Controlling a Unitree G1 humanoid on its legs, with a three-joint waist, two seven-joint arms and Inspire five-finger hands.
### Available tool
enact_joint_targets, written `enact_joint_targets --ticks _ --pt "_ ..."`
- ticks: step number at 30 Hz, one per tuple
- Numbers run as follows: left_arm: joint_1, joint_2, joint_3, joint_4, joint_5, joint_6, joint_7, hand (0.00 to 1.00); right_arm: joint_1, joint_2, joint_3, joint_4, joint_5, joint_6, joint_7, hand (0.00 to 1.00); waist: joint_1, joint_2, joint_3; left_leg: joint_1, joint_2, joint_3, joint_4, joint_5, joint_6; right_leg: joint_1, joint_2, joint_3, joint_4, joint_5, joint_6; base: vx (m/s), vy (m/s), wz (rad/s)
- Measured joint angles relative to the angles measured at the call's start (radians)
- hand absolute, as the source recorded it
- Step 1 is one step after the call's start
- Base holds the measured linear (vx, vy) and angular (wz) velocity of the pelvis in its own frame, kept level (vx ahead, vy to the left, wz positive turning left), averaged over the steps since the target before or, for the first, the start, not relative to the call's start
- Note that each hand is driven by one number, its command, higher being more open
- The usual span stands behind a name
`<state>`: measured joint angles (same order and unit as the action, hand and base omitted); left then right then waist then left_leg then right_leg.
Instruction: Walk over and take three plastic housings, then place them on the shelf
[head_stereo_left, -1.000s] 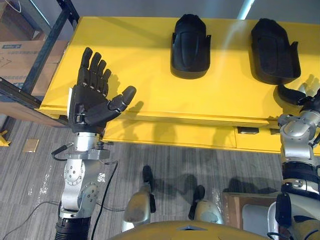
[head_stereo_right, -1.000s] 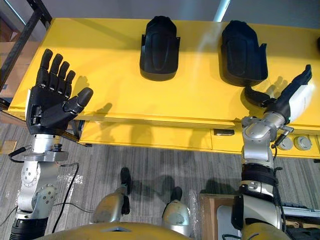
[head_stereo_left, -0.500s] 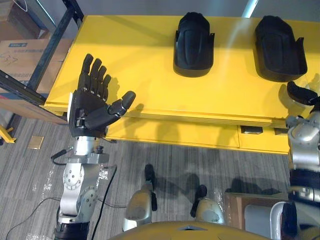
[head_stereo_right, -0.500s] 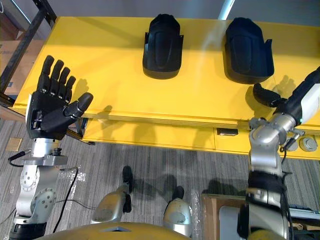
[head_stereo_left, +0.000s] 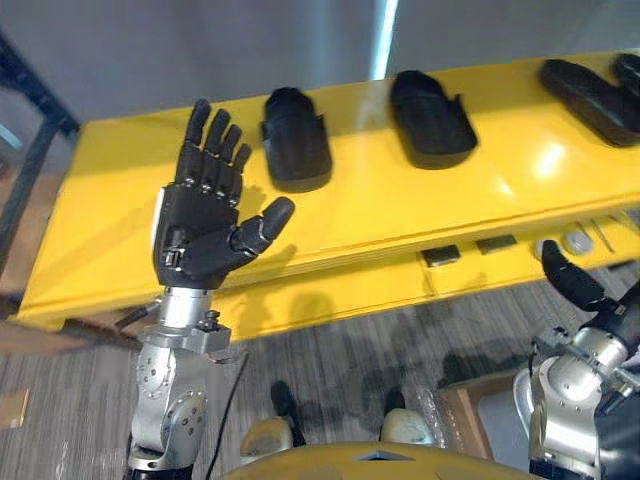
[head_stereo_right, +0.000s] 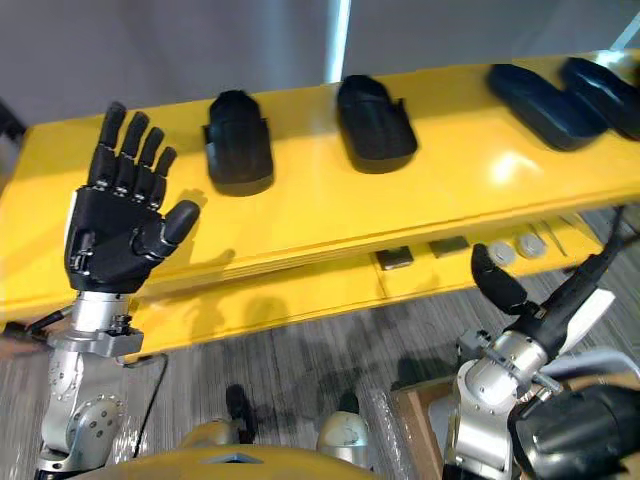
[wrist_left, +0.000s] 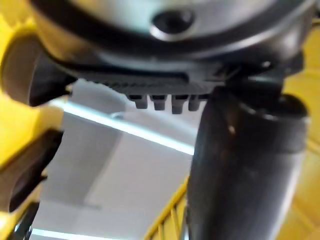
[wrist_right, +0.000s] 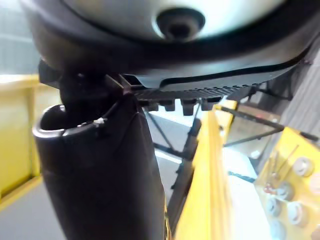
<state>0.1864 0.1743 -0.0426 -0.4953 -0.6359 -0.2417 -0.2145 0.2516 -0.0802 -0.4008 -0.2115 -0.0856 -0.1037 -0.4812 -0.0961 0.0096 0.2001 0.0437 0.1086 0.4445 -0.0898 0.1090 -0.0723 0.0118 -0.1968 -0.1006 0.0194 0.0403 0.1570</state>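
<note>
Yellow table (head_stereo_left: 400, 205), left eye view: black plastic housings (head_stereo_left: 296, 152) lie apart on top, untouched. Left hand (head_stereo_left: 205, 220) upright before it, fingers spread, empty. Right eye view: right hand (head_stereo_right: 497, 283) low, off the table, open and empty. Housings probably light, rigid and slick; take by the side edges.

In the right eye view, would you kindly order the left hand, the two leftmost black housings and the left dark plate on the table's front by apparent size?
1. left hand: largest, though nearest the camera.
2. leftmost housing and second housing: look alike, unranked.
3. left dark plate: smallest.
</note>
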Motion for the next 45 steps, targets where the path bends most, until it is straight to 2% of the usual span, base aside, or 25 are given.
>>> enact_joint_targets --ticks 6,8,10,12,14,15,19,20,23,25,27,28,29,30,31,32,34,36,38,39,40,42,43,44,45 --pt "-0.074 0.007 -0.058 0.111 -0.002 -0.016 0.041 1.00 0.136 0.003 -0.017 0.000 0.102 -0.098 0.080 1.00 -0.084 0.014 -0.059 0.049 0.052 0.167 0.003 -0.021 -0.038 -0.046 0.065 0.151 -0.043 0.040 -0.016 0.04 -0.045 -0.91" --pt "-0.121 0.019 -0.063 0.162 -0.002 -0.024 0.067 1.00 0.175 0.003 -0.068 0.010 0.103 -0.120 0.083 1.00 -0.121 0.017 -0.061 0.070 0.077 0.212 0.005 -0.027 -0.062 -0.054 0.099 0.191 -0.053 0.045 -0.021 0.04 -0.078 -0.68" --pt "-0.158 0.030 -0.065 0.186 0.010 -0.036 0.091 1.00 0.173 0.003 -0.134 0.029 0.111 -0.130 0.087 1.00 -0.131 0.018 -0.065 0.064 0.094 0.217 0.038 -0.046 -0.062 -0.069 0.119 0.219 -0.053 0.050 -0.028 0.04 -0.095 -0.62" --pt "-0.169 0.034 -0.057 0.186 0.019 -0.052 0.129 1.00 0.151 -0.015 -0.180 0.054 0.162 -0.146 0.109 1.00 -0.120 0.019 -0.065 0.013 0.091 0.078 0.144 -0.142 -0.058 -0.085 0.138 0.275 -0.054 0.063 -0.046 0.02 -0.077 -0.91" --pt "-0.132 0.035 -0.013 0.172 0.006 -0.059 0.155 1.00 0.101 -0.063 -0.159 0.092 0.257 -0.173 0.179 1.00 -0.081 0.036 -0.074 -0.037 0.049 -0.175 0.280 -0.276 -0.044 -0.098 0.173 0.380 -0.053 0.070 -0.054 -0.01 0.025 -1.38" --pt "-0.118 0.032 0.003 0.170 0.008 -0.059 0.153 1.00 0.092 -0.073 -0.139 0.101 0.263 -0.172 0.204 1.00 -0.073 0.045 -0.079 -0.038 0.047 -0.209 0.302 -0.296 -0.038 -0.098 0.183 0.399 -0.052 0.071 -0.054 0.02 0.060 -0.95" --pt "-0.067 0.016 0.066 0.141 0.007 -0.058 0.073 1.00 0.092 -0.076 -0.093 0.168 0.241 -0.148 0.282 1.00 -0.063 0.058 -0.087 -0.040 0.039 -0.219 0.321 -0.315 -0.032 -0.104 0.180 0.408 -0.043 0.074 -0.049 0.03 0.066 -0.11" --pt "-0.061 0.019 0.068 0.130 0.009 -0.058 0.047 1.00 0.096 -0.076 -0.090 0.213 0.219 -0.136 0.291 1.00 -0.044 0.057 -0.087 -0.042 0.038 -0.222 0.331 -0.320 -0.030 -0.104 0.179 0.402 -0.035 0.074 -0.049 -0.01 0.060 0.09" --pt "-0.062 0.034 0.066 0.123 0.005 -0.058 0.034 1.00 0.100 -0.059 -0.089 0.252 0.306 -0.145 0.322 1.00 -0.037 0.056 -0.081 -0.023 0.032 -0.215 0.336 -0.322 -0.025 -0.109 0.176 0.391 0.016 0.071 -0.044 -0.04 0.071 -0.06" --pt "-0.063 0.037 0.066 0.109 0.006 -0.048 0.036 1.00 0.098 -0.025 -0.086 0.237 0.389 -0.173 0.359 1.00 -0.034 0.036 -0.058 0.020 0.027 -0.179 0.346 -0.329 -0.014 -0.110 0.172 0.344 0.071 0.062 -0.031 -0.11 0.055 -0.52" --pt "-0.070 0.040 0.075 0.086 0.011 -0.023 0.037 1.00 0.066 0.005 -0.050 0.234 0.468 -0.210 0.405 1.00 -0.024 0.022 -0.033 0.028 0.026 -0.132 0.344 -0.322 0.005 -0.136 0.172 0.281 0.075 0.117 0.021 -0.24 -0.024 -0.72" --pt "-0.072 0.037 0.099 0.085 0.020 -0.002 0.032 1.00 0.045 0.012 -0.005 0.236 0.490 -0.224 0.414 1.00 -0.015 0.039 -0.022 0.019 0.039 -0.074 0.325 -0.296 0.022 -0.194 0.134 0.150 0.237 0.037 -0.080 -0.34 -0.026 -0.81" --pt "-0.057 0.031 0.118 0.085 0.019 0.013 0.032 1.00 0.029 0.011 0.056 0.246 0.481 -0.232 0.403 1.00 -0.007 0.039 -0.021 0.013 0.040 -0.041 0.302 -0.268 0.031 -0.241 0.071 0.021 0.450 -0.084 -0.171 -0.32 -0.018 -0.80" --pt "-0.046 0.025 0.129 0.085 0.017 0.021 0.030 1.00 0.019 0.011 0.089 0.260 0.469 -0.235 0.395 1.00 0.002 0.046 -0.017 0.013 0.044 -0.025 0.288 -0.253 0.032 -0.246 0.034 -0.029 0.524 -0.115 -0.193 -0.20 -0.028 -0.74" --pt "-0.019 -0.001 0.154 0.086 0.008 0.026 0.019 1.00 -0.018 0.005 0.157 0.315 0.421 -0.243 0.362 1.00 0.023 0.051 -0.017 -0.001 0.067 0.002 0.281 -0.230 0.031 -0.233 -0.046 -0.115 0.616 -0.143 -0.228 -0.15 -0.102 -0.83" --pt "-0.004 -0.029 0.159 0.101 0.002 0.024 0.001 1.00 -0.052 0.004 0.227 0.377 0.384 -0.245 0.324 1.00 0.054 0.059 -0.012 -0.021 0.102 0.031 0.288 -0.213 0.021 -0.213 -0.120 -0.161 0.663 -0.149 -0.237 -0.14 -0.155 -0.82" --pt "0.022 -0.051 0.144 0.141 -0.049 0.022 -0.036 1.00 -0.083 0.012 0.312 0.449 0.307 -0.242 0.274 1.00 0.101 0.065 -0.009 -0.062 0.155 0.054 0.313 -0.184 -0.001 -0.160 -0.223 -0.173 0.684 -0.137 -0.218 -0.13 -0.330 -0.67" --pt "0.052 -0.051 0.117 0.191 -0.089 0.023 -0.051 1.00 -0.090 0.026 0.351 0.451 0.239 -0.235 0.268 1.00 0.113 0.053 -0.012 -0.098 0.201 0.071 0.324 -0.147 -0.034 -0.105 -0.285 -0.160 0.629 -0.102 -0.166 -0.11 -0.467 -0.61" --pt "0.069 -0.037 0.091 0.217 -0.145 0.034 -0.055 1.00 -0.089 0.038 0.353 0.415 0.208 -0.222 0.268 1.00 0.114 0.013 -0.017 -0.143 0.270 0.098 0.374 -0.115 -0.084 -0.042 -0.267 -0.184 0.390 0.008 -0.073 -0.12 -0.622 -0.88" --pt "0.065 -0.039 0.073 0.225 -0.192 0.055 -0.058 1.00 -0.086 0.021 0.336 0.389 0.213 -0.194 0.278 1.00 0.108 0.002 -0.018 -0.153 0.316 0.106 0.378 -0.084 -0.100 -0.022 -0.229 -0.222 0.330 -0.104 0.072 -0.11 -0.570 -0.86" --pt "0.067 -0.046 0.054 0.230 -0.208 0.065 -0.056 1.00 -0.084 0.005 0.322 0.385 0.215 -0.183 0.283 1.00 0.096 0.008 -0.021 -0.157 0.341 0.103 0.372 -0.063 -0.091 -0.023 -0.204 -0.243 0.312 -0.143 0.104 -0.13 -0.700 -0.72" --pt "0.074 -0.078 -0.069 0.273 -0.233 0.130 -0.057 1.00 -0.027 -0.065 0.244 0.372 0.231 -0.140 0.291 1.00 0.030 0.045 -0.035 -0.168 0.412 0.079 0.352 0.062 0.015 -0.022 -0.112 -0.257 0.293 -0.197 0.074 -0.10 -0.638 -0.45" --pt "0.088 -0.086 -0.105 0.272 -0.235 0.146 -0.063 1.00 0.000 -0.075 0.210 0.368 0.238 -0.139 0.292 1.00 0.018 0.034 -0.031 -0.157 0.402 0.049 0.367 0.050 -0.001 -0.020 -0.103 -0.228 0.285 -0.199 0.060 -0.03 -0.376 -0.79" --pt "0.101 -0.095 -0.129 0.264 -0.235 0.153 -0.079 1.00 0.020 -0.079 0.179 0.354 0.266 -0.141 0.295 1.00 0.016 0.033 -0.031 -0.135 0.360 -0.005 0.366 -0.018 -0.069 -0.025 -0.096 -0.187 0.262 -0.193 0.048 0.00 -0.110 -1.17" --pt "0.104 -0.096 -0.141 0.252 -0.234 0.154 -0.093 1.00 0.027 -0.079 0.158 0.350 0.300 -0.149 0.299 1.00 0.017 0.035 -0.032 -0.125 0.315 -0.050 0.367 -0.079 -0.089 -0.037 -0.076 -0.157 0.237 -0.182 0.031 0.00 -0.084 -1.31"
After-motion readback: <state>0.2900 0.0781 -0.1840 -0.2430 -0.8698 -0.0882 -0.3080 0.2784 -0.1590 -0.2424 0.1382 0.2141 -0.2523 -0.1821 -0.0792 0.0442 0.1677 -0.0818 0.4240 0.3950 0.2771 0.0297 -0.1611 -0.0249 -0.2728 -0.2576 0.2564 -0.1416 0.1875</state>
